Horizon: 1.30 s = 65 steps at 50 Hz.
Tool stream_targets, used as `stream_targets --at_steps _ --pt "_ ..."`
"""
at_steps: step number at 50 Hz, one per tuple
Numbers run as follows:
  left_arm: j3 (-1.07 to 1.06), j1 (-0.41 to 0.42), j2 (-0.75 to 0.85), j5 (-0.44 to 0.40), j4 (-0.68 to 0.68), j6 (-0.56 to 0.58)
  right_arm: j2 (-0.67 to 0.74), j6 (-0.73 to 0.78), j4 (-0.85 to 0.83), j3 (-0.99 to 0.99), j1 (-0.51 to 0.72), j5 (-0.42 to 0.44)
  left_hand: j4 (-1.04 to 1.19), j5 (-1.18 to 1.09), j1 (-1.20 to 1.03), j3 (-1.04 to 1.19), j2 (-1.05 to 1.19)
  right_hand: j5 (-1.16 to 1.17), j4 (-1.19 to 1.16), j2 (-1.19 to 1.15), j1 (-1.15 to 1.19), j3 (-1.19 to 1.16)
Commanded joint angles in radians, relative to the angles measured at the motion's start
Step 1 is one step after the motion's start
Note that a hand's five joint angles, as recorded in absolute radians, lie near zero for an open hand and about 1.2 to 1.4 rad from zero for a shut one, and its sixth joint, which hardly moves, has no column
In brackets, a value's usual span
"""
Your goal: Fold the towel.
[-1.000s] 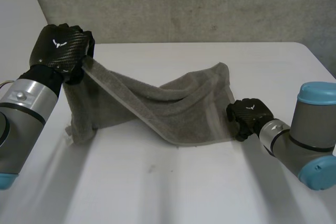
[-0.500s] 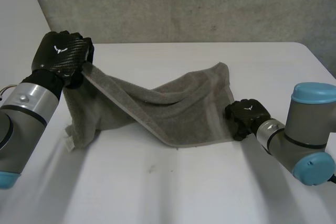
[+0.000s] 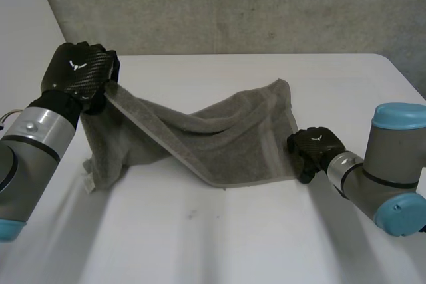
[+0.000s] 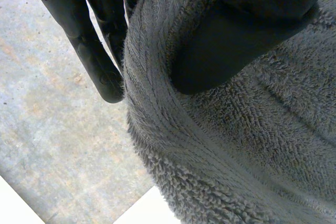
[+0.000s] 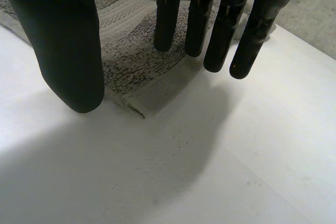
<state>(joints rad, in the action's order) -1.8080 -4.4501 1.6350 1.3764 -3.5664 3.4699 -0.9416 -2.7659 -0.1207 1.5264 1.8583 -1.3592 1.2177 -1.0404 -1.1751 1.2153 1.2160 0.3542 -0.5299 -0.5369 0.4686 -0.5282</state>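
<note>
One grey terry towel lies on the white table, across the table's middle and partly lifted. Over the table's far left corner the left hand is raised and clamped on the towel's edge. In the left wrist view the thick hem runs between its thumb and fingers, pinched there. From that grip one part of the cloth hangs down to the table's left side, and a taut fold slants down to the table's middle. The rest lies rumpled on the table. At the table's right side the right hand sits low, at the towel's near right corner. In the right wrist view its digits are straight and spread and hold nothing; the hemmed corner lies flat on the table under them. Can't tell if the tips touch cloth.
</note>
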Motion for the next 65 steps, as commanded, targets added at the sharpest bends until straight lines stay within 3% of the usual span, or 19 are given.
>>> stream_targets --at_steps 1,25,44,46,60,65 --pt "-0.001 0.0 0.011 0.0 0.0 0.0 0.03 0.0 -0.005 -0.031 0.001 -0.001 0.179 -0.181 -0.221 0.181 0.18 0.085 -0.084 -0.077 0.145 -0.085" --pt "-0.002 -0.003 0.019 0.0 0.0 0.0 0.086 -0.003 -0.005 -0.161 0.013 -0.023 0.179 -0.181 -0.221 0.181 0.18 0.146 -0.145 -0.138 0.206 -0.147" --pt "-0.008 -0.006 0.019 0.0 -0.002 0.0 0.153 -0.003 0.001 -0.226 0.053 -0.023 0.179 -0.181 -0.221 0.181 0.18 0.543 -0.542 -0.535 0.603 -0.543" --pt "-0.01 -0.008 0.019 0.0 -0.002 0.0 0.144 -0.004 0.001 -0.229 0.053 -0.023 0.179 -0.181 -0.221 0.181 0.18 0.866 -0.865 -0.858 0.926 -0.866" --pt "-0.01 -0.012 0.019 0.0 -0.003 0.0 0.032 -0.011 0.023 -0.216 0.045 -0.017 0.179 -0.181 -0.221 0.181 0.18 0.868 -0.866 -0.859 0.928 -0.868" --pt "-0.01 -0.015 0.019 0.001 0.001 0.002 -0.006 0.065 0.19 -0.233 0.038 -0.017 0.179 -0.181 -0.221 0.181 0.18 0.868 -0.866 -0.859 0.928 -0.868"
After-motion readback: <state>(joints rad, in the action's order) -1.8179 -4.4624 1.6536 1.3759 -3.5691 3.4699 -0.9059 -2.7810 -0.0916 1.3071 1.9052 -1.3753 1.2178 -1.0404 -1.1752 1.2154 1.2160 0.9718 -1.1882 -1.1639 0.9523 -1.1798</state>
